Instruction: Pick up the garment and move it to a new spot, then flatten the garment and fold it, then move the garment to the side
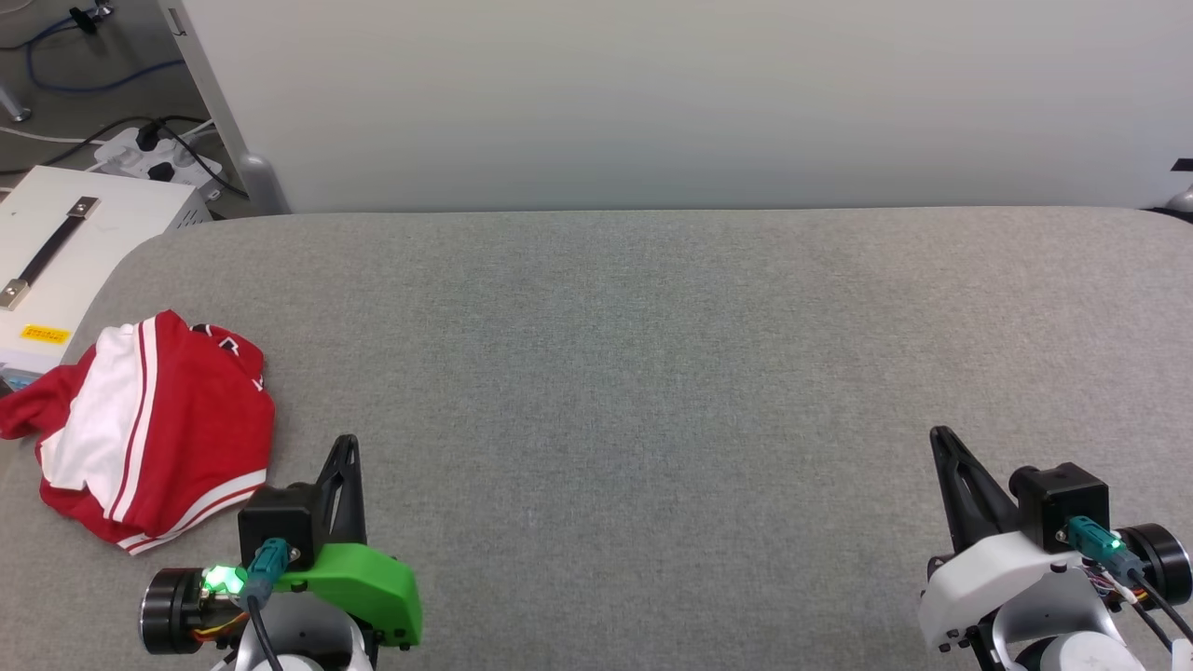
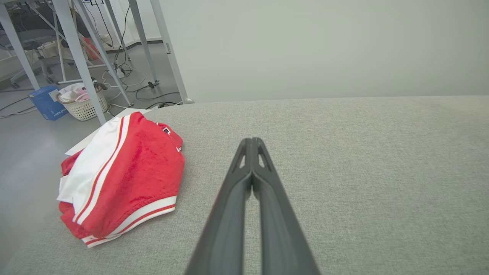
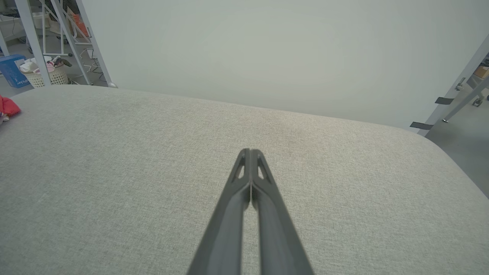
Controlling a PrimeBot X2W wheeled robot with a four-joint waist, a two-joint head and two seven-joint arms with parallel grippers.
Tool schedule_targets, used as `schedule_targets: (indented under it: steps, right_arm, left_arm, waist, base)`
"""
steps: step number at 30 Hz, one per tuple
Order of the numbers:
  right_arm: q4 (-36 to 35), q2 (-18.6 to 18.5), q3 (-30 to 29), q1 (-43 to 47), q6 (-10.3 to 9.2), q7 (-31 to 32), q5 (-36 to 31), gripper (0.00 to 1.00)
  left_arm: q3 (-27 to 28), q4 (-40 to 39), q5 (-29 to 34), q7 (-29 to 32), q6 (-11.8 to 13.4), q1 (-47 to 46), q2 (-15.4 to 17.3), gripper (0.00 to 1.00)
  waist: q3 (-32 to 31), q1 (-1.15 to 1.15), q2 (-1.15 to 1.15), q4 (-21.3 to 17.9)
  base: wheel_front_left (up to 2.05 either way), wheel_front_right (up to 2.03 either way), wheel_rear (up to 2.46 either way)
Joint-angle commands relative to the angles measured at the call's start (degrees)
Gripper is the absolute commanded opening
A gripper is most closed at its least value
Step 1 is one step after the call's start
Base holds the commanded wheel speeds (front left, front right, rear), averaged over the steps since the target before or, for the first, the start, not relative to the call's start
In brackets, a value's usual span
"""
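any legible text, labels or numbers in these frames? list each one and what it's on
Nothing reads clearly enough to quote. Candidates:
On the white box, the yellow label: dark print, too small to read.
On the garment: white lettering near the collar, mostly folded under, unreadable.
On the blue box on the floor: white wording, too blurred to read.

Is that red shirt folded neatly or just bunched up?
Bunched up: the garment lies in a rumpled heap with uneven, overlapping layers.
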Motion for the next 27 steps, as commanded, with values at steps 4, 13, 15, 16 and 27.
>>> schedule_targets:
  steps: [4,13,15,16,27]
  right_arm:
    - [-0.2,0.0,0.0,-0.9,-0.04,0.0,-0.6,0.0]
    - [-0.2,0.0,0.0,-0.9,-0.04,0.0,-0.6,0.0]
    - [-0.2,0.0,0.0,-0.9,-0.04,0.0,-0.6,0.0]
    - [-0.2,0.0,0.0,-0.9,-0.04,0.0,-0.6,0.0]
    - [-0.2,0.0,0.0,-0.9,-0.04,0.0,-0.6,0.0]
  left_arm:
    - [0.0,-0.1,0.5,0.0,0.2,-1.0,-0.3,0.0]
    - [0.0,-0.1,0.5,0.0,0.2,-1.0,-0.3,0.0]
    - [0.0,-0.1,0.5,0.0,0.2,-1.0,-0.3,0.0]
    - [0.0,-0.1,0.5,0.0,0.2,-1.0,-0.3,0.0]
    - [0.0,-0.1,0.5,0.0,0.2,-1.0,-0.3,0.0]
  waist:
    - [0.0,0.0,0.0,0.0]
    - [0.0,0.0,0.0,0.0]
    - [0.0,0.0,0.0,0.0]
    - [0.0,0.0,0.0,0.0]
    - [0.0,0.0,0.0,0.0]
  base:
    - [0.0,0.0,0.0]
    - [0.0,0.0,0.0]
    - [0.0,0.0,0.0]
    - [0.0,0.0,0.0]
    - [0.0,0.0,0.0]
